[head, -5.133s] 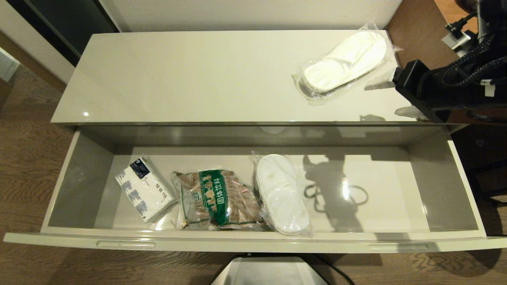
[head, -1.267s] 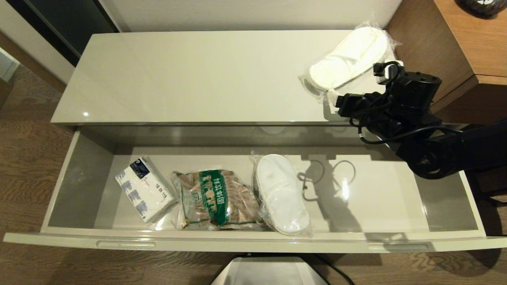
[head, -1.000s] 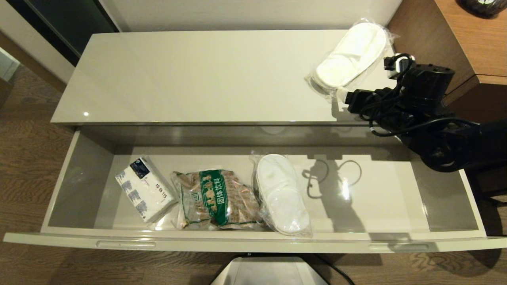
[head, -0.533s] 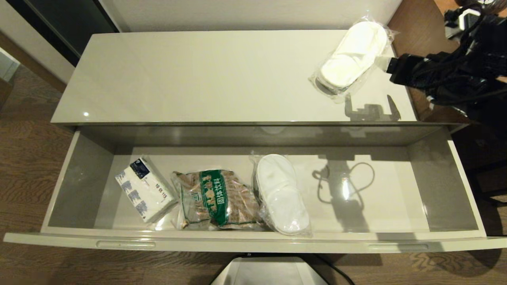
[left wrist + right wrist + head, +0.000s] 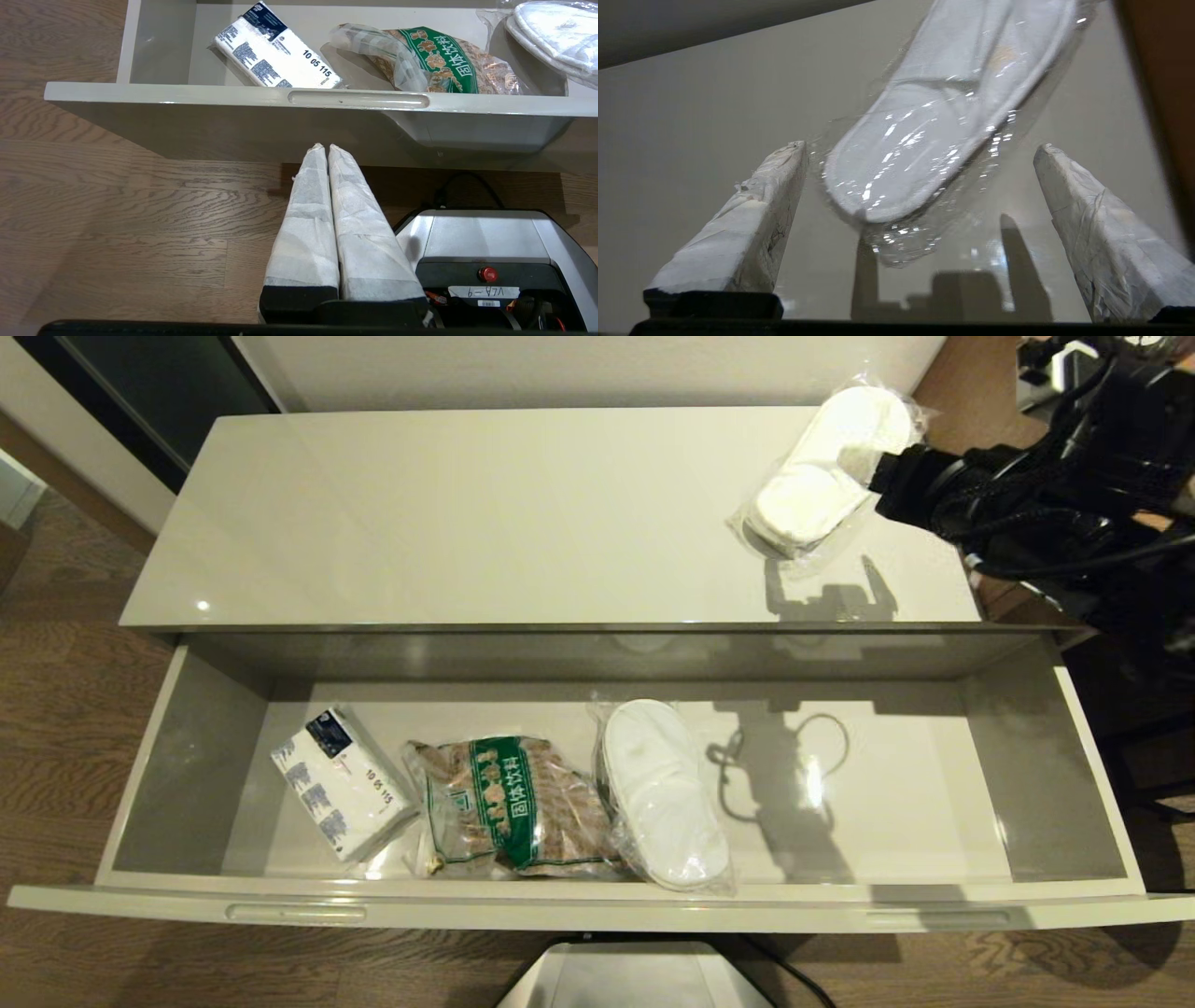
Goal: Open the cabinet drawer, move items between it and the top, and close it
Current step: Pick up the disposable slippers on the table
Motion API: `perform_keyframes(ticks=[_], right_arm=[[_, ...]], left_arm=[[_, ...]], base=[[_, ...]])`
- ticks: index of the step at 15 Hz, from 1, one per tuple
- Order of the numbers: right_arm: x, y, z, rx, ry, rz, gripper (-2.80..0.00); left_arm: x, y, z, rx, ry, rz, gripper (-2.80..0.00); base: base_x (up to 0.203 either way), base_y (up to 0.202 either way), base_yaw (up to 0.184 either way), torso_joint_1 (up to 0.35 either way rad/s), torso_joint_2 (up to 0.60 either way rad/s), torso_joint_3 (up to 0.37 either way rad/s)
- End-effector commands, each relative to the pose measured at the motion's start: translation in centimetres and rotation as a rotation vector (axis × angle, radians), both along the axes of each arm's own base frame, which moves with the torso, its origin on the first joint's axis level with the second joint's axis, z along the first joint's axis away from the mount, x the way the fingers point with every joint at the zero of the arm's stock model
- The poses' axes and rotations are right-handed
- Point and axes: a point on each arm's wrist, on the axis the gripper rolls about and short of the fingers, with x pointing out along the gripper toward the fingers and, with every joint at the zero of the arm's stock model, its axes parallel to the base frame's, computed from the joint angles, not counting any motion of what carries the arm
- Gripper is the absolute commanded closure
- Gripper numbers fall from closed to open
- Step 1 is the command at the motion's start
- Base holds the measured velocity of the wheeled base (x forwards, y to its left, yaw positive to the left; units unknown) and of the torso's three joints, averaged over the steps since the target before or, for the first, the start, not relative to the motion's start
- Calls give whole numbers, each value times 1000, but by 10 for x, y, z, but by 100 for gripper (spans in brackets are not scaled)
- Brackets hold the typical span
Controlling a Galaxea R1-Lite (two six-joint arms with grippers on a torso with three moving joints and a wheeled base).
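1. The top (image 5: 485,513) is the big glossy cream panel of the low cabinet. It's mostly bare, with one bagged slipper sitting at its far right corner, next to the brown wood-grain desk (image 5: 971,392).
2. The cabinet drawer (image 5: 597,910) is pulled all the way out below it, as long as the cabinet, with two long narrow notches in its front rim. One notch shows up close in the left wrist view (image 5: 357,99).
3. The right arm reaches in from the right over the far right end of the top. The right gripper (image 5: 920,154) hangs just above the panel with its fingers spread wide, one either side of the slipper's near end, not touching it as far as I can see. Its shadow falls on the panel right beneath it.
4. The slipper on the top (image 5: 826,467) lies diagonally in its crinkly clear bag, and the bag's loose end pokes out toward the gripper.
5. The slipper in the drawer (image 5: 663,793) lies about mid-drawer, lengthwise front to back, also bagged.
6. The bag of brown pieces (image 5: 509,807) with the green label sits just left of it, touching it.
7. The tissue pack (image 5: 341,782), white with blue print, is further left, right beside that bag.
8. The left gripper (image 5: 325,148) sits low in front of the drawer over the wood floor, fingers pressed together, holding nothing.
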Motion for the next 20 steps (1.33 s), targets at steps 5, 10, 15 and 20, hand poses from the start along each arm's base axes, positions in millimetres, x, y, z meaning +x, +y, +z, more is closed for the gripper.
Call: perform_keyframes(ticks=[5,10,15,20], right_arm=[[29,35,-47,-18,41,78,-280],[52,46,-86,-39,77,72,-280],[61,40,-93,-46,80,23,-280],[61,28,-81,-64,46,-26,0]], left_arm=[[0,0,0,0,-1,1,0],[0,0,0,0,-1,1,0],[0,0,0,0,-1,1,0],[0,0,0,0,-1,1,0]], base=[[0,0,0,0,0,0],[0,0,0,0,0,0],[0,0,0,0,0,0],[0,0,0,0,0,0]])
